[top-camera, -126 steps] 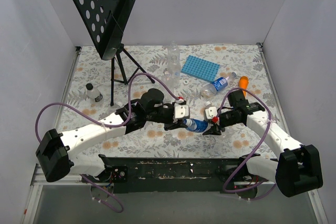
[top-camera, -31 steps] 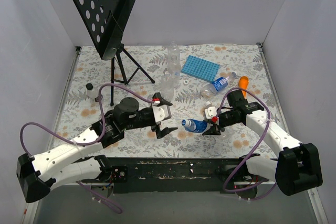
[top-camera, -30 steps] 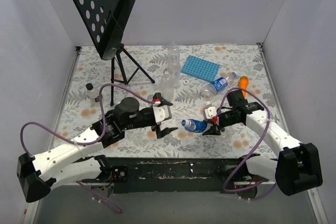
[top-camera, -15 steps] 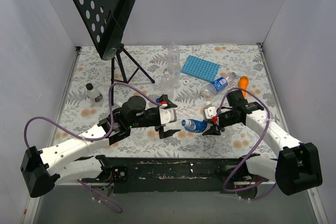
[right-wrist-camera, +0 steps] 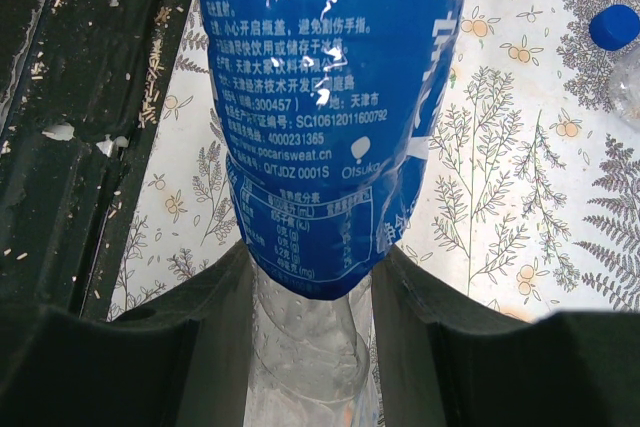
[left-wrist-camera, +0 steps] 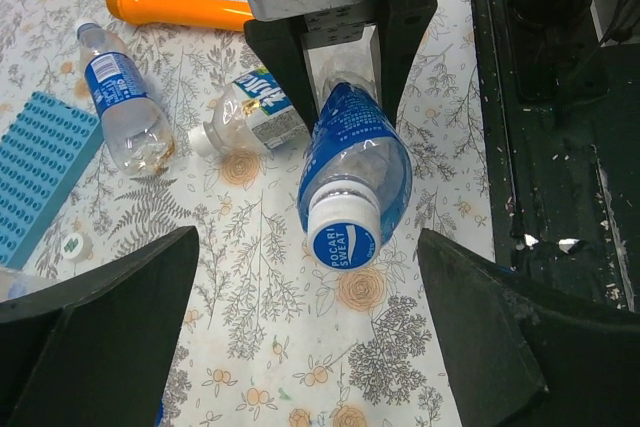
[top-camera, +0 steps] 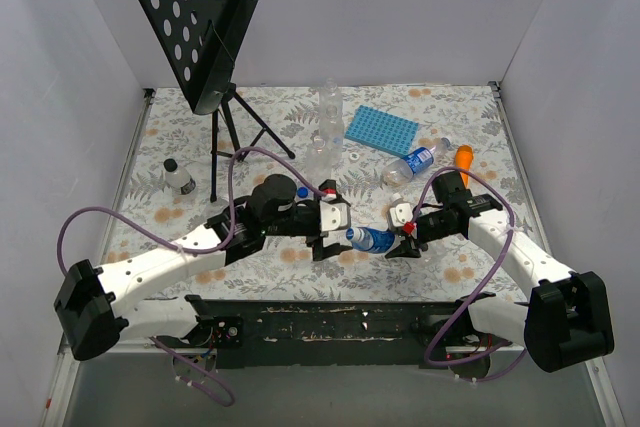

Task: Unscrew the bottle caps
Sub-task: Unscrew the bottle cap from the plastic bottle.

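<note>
The blue-labelled bottle (left-wrist-camera: pixel 352 162) is held clamped at its base end by the right hand (top-camera: pixel 398 237); its cap (left-wrist-camera: pixel 342 238) is flanked, untouched, by the fingers (left-wrist-camera: pixel 100 347) of the wide-open left hand (top-camera: pixel 335 234)

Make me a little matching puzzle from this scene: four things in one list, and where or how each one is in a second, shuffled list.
Things:
A. blue-labelled bottle
B. orange stick
C. blue ridged tray
D. left gripper

Place or state:
1. open, facing a blue cap
2. lying flat toward the far side of the table, near its middle
3. clamped in the right gripper
4. lying near the table's right edge

Pairs: A-3, B-4, C-2, D-1.
</note>
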Motion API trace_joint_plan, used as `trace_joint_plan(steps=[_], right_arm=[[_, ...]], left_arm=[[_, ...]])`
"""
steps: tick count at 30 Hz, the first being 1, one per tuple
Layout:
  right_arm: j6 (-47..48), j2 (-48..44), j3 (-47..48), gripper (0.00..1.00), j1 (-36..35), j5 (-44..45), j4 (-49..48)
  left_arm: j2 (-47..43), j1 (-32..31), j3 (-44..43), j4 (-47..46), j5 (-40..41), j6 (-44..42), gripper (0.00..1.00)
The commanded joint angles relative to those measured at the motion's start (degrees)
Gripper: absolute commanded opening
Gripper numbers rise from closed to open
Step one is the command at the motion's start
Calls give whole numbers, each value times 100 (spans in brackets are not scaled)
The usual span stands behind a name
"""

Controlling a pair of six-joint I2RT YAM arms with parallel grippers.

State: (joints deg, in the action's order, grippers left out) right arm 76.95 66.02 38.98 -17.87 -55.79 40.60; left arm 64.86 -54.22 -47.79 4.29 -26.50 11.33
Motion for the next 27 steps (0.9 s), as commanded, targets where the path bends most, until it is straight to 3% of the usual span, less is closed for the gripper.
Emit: trace_joint_plan(steps=[1, 14, 18, 23, 27], right_arm=[[101, -45, 74, 17, -6, -125, 124], [101, -45, 74, 17, 3, -116, 124], [110, -54, 74, 17, -6, -116, 124], [101, -45, 74, 17, 3, -116, 124], [101, -54, 74, 17, 3, -116, 124]], left_arm=[[219, 8, -318, 27, -268, -26, 88], [466, 8, -459, 203, -435, 132, 41], [475, 8, -468, 238, -514, 176, 40], [527, 8, -468, 256, -602, 220, 49], [606, 8, -503, 265, -637, 255, 47]])
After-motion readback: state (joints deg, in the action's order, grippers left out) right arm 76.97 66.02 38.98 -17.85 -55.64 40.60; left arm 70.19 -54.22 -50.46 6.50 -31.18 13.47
